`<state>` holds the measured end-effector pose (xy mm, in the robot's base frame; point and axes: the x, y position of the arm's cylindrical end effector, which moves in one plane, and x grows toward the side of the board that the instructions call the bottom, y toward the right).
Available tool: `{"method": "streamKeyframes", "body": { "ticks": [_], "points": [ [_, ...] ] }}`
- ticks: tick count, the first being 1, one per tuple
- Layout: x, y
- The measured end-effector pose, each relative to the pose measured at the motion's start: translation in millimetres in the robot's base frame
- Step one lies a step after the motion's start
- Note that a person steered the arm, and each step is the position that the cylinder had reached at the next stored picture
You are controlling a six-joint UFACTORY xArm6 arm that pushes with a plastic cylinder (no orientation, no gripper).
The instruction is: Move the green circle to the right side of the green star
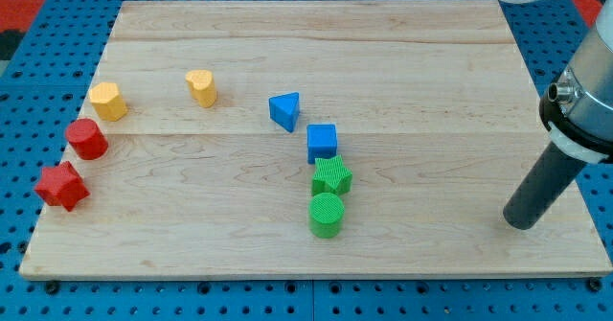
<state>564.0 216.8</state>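
The green circle [327, 215] stands on the wooden board [192, 216], low and a little right of the middle. The green star [331, 176] is just above it in the view, touching or nearly touching it. My tip [521, 223] is at the end of the dark rod near the board's right edge, far to the right of both green blocks and about level with the green circle. It touches no block.
A blue cube [323, 142] sits right above the green star, a blue triangle [284, 110] further up-left. A yellow heart [202, 87] and yellow hexagon [108, 102] lie at upper left; a red cylinder [87, 139] and red star [62, 186] at the left edge.
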Motion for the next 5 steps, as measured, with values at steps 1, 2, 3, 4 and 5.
{"method": "streamKeyframes", "body": {
  "ticks": [1, 2, 3, 4, 5],
  "points": [
    [0, -3],
    [6, -4],
    [48, -16],
    [55, -93],
    [51, -195]
  ]
}}
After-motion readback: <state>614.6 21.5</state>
